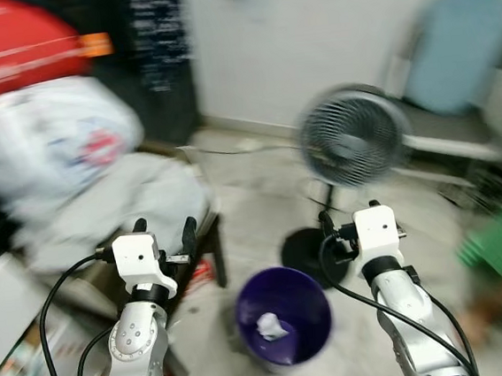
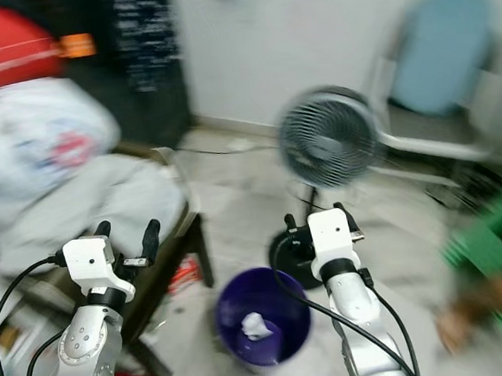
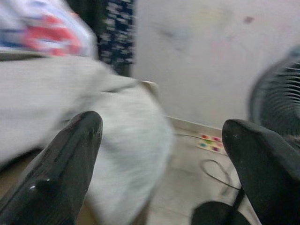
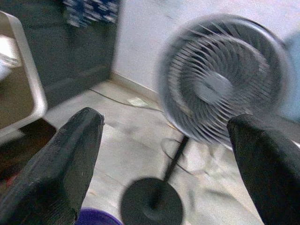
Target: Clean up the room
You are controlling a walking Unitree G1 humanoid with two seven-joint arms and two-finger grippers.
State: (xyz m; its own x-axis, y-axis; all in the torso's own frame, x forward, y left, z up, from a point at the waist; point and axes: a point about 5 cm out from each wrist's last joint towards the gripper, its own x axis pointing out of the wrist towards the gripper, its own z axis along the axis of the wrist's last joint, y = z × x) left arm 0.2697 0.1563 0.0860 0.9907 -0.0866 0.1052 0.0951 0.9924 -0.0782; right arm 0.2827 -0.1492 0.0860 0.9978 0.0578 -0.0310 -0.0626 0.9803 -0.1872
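Both arms are being held raised and forward, left gripper (image 1: 163, 225) and right gripper (image 4: 159, 154) spread wide and empty, above a purple bin (image 1: 284, 314) beside a standing fan (image 1: 353, 136)

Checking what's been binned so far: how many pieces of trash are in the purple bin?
1: a crumpled white paper lies at the bottom of the purple bin on the floor between the two arms. The picture is blurred, so smaller bits may be hidden.

Illumination: even, moderately bright, no glare. Head views: strong motion blur across the background; fan (image 1: 354, 135), pale chair (image 1: 456, 48) and laundry pile (image 1: 63, 170) smeared sideways, edges worst. Arms and purple bin (image 1: 284, 315) comparatively sharp. Wrist views: soft blur throughout; near fingers (image 3: 56, 176) dark, out of focus. Soft shadow under the stool.
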